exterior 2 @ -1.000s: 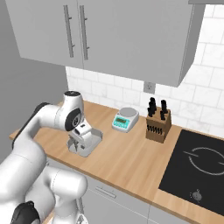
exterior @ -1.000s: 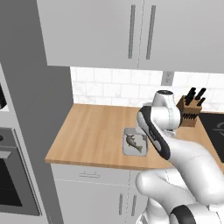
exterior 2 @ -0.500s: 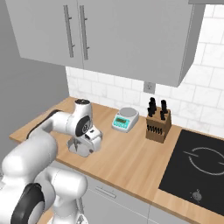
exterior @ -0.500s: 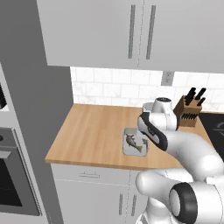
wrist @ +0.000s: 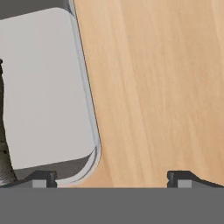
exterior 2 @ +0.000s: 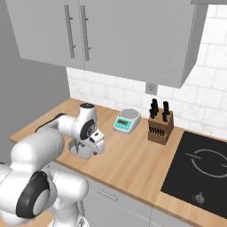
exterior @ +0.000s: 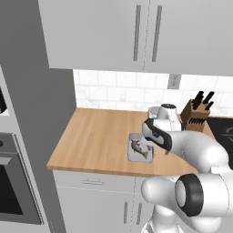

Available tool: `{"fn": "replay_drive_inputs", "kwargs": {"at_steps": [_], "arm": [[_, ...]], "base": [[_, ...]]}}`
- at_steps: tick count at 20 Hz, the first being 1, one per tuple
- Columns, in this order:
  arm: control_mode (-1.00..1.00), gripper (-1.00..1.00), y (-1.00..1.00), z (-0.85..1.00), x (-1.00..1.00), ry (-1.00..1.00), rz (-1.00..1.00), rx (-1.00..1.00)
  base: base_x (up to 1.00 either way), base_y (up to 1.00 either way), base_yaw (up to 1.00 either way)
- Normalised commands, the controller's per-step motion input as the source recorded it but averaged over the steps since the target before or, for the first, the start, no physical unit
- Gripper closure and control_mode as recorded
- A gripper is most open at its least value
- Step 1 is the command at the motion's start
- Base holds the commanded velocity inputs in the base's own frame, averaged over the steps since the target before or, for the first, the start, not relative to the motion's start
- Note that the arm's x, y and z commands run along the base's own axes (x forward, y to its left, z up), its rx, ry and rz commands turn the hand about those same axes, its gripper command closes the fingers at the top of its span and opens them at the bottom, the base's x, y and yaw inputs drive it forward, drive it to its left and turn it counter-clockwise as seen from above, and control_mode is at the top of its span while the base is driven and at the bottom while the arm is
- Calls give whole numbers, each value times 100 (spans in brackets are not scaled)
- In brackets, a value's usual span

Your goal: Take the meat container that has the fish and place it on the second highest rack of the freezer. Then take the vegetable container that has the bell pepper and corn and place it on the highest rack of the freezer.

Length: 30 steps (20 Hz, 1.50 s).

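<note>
The first step is in hand: the gripper (wrist: 111, 177), jaws wide and empty, hangs low over the grey rectangular tray's (exterior: 134, 156) rim, near the wooden counter's (exterior: 95, 136) front edge. The slender grey-brown fish (exterior: 139, 149) lies inside. Next, it should straddle the rim, then close.

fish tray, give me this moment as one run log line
phase: reaching | claw: open, low over tray rim, one fingertip either side | fish tray: on counter, not gripped | fish: in tray
</note>
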Motion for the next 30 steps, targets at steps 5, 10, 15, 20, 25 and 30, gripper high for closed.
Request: {"fn": "replay_drive_inputs", "kwargs": {"at_steps": [5,10,15,20,25,30], "arm": [[-100,-100,4,-29,12,-2,0,0],[-100,-100,26,-32,4,-5,0,0],[-100,-100,0,-24,-2,-1,0,1],[-100,100,-8,-23,-7,0,0,2],[-100,100,0,-32,0,0,0,0],[-100,100,0,-41,0,3,0,0]], "base": [[0,0,0],[0,0,0],[0,0,0],[0,0,0],[0,0,0],[0,0,0]]}}
